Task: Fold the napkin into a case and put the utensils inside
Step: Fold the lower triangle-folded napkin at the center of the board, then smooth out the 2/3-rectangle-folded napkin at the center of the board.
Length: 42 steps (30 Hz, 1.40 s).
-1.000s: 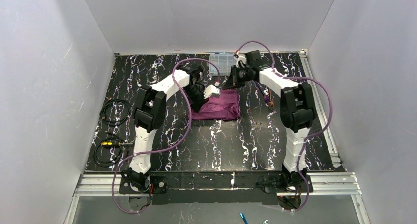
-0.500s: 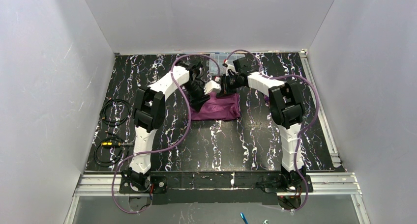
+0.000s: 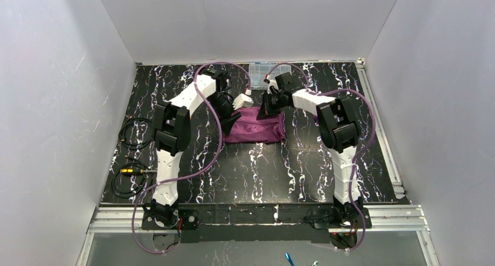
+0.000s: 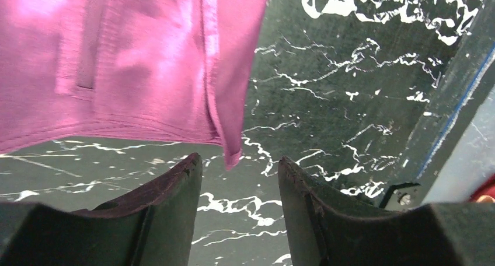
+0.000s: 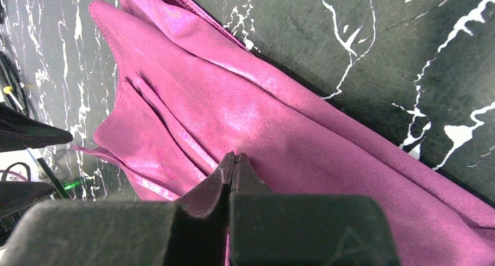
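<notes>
Plum napkin (image 3: 257, 129) lies on the marbled tabletop (image 3: 262, 172), upper centre of the top view. The right jaws are clenched on its upper middle. The left jaws gape, its corner just above their gap, bare tabletop beyond.

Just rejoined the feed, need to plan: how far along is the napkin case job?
Done: the napkin lies folded over into a rumpled rectangle, not yet a narrow case. In hand: the right gripper is shut on a fold of it; the left gripper is open near a corner, holding nothing. Left: finish folding, then insert the utensils, which the right arm mostly hides.
</notes>
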Each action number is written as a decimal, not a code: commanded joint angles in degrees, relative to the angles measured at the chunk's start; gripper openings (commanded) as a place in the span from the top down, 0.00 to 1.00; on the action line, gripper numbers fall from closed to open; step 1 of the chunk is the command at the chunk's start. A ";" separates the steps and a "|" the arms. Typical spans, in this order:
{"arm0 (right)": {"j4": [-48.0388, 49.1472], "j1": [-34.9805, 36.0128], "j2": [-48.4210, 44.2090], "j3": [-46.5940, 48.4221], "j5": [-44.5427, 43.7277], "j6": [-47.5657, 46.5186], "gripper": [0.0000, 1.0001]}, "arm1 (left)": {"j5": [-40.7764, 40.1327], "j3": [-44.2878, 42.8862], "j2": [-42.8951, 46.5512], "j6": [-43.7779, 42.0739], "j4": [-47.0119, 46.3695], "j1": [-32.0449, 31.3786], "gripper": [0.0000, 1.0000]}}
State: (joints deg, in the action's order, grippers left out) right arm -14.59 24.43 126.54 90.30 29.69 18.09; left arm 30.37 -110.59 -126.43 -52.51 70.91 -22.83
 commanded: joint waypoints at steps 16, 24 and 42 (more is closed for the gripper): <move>3.14 0.37 -1.36 -1.52 1.02 1.14 0.99 | -1.37 3.68 -1.30 0.17 -2.79 0.25 0.54; 3.77 0.36 -1.11 -1.80 1.70 1.73 0.99 | 0.34 2.97 -1.86 0.41 -2.44 -0.16 0.70; 4.63 0.40 -1.20 -2.79 2.48 2.03 0.99 | 0.53 3.59 -0.74 -0.59 -2.51 -2.04 1.00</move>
State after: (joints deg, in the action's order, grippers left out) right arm -11.46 24.51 126.54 88.27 31.29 19.73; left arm 29.15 -107.07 -128.95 -52.10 66.28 -24.56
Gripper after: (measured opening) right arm 0.042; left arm 0.009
